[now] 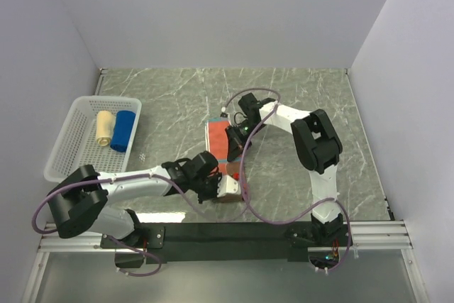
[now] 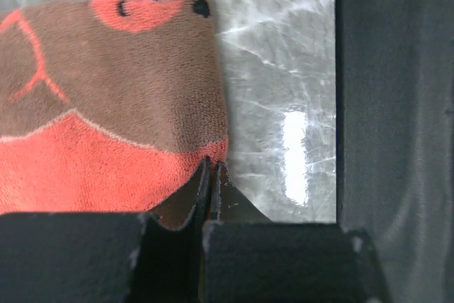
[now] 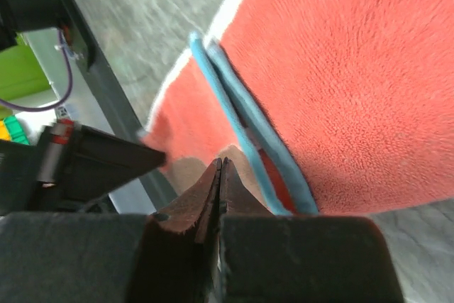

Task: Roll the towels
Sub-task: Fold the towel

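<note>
Beige towel point(image 1: 104, 130) and blue towel point(image 1: 123, 130) rolled in basket point(image 1: 67, 148); orange towel point(image 1: 215, 140) not yet, left end effector point(image 2: 211, 172) and right end effector point(image 3: 218, 168) pinching its edges.

Top external: high above and behind the robot, facing down and forward, far enough off to take in the whole table point(image 1: 298, 97)
Left wrist: looks along the left gripper point(image 2: 211, 168), very close on the orange towel point(image 2: 106, 104) at the table's near edge
Right wrist: looks along the right gripper point(image 3: 220, 168), very close on the same towel
Shared: all three views see that towel
</note>
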Tool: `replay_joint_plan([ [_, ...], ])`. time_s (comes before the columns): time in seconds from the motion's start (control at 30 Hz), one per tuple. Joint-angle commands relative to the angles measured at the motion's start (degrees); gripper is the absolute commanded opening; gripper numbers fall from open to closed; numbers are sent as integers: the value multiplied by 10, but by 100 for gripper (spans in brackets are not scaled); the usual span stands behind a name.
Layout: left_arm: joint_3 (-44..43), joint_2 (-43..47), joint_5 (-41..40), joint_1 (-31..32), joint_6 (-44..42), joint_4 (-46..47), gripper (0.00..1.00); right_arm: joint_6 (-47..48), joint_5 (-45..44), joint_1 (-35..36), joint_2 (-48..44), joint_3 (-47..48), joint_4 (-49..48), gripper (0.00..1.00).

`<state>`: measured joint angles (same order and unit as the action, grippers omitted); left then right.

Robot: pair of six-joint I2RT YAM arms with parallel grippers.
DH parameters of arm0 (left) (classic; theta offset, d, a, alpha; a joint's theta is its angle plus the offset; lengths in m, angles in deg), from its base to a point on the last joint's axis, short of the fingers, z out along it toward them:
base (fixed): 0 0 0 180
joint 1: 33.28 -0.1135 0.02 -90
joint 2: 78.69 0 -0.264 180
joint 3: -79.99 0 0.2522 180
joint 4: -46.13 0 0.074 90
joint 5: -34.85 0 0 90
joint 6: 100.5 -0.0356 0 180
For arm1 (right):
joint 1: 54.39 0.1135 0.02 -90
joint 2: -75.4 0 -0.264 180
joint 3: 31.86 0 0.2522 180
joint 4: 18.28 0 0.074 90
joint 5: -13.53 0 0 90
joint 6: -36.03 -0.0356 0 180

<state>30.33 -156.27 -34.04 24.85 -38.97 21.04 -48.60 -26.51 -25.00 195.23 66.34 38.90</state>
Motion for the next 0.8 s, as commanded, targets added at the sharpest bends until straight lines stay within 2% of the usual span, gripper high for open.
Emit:
replay_joint_plan([
  [0.0,-56,-13,83,-37,31,-42,1,21,-6,12,28,-19,9,0],
  [0.27,-136,-37,186,-125,55,-110,1,19,-4,34,59,-14,3,0],
  [0.6,-181,-79,192,-204,51,-119,0,39,-18,34,35,3,33,0],
  [0.77,-187,-90,190,-229,75,-85,1,53,-17,37,28,9,55,0],
])
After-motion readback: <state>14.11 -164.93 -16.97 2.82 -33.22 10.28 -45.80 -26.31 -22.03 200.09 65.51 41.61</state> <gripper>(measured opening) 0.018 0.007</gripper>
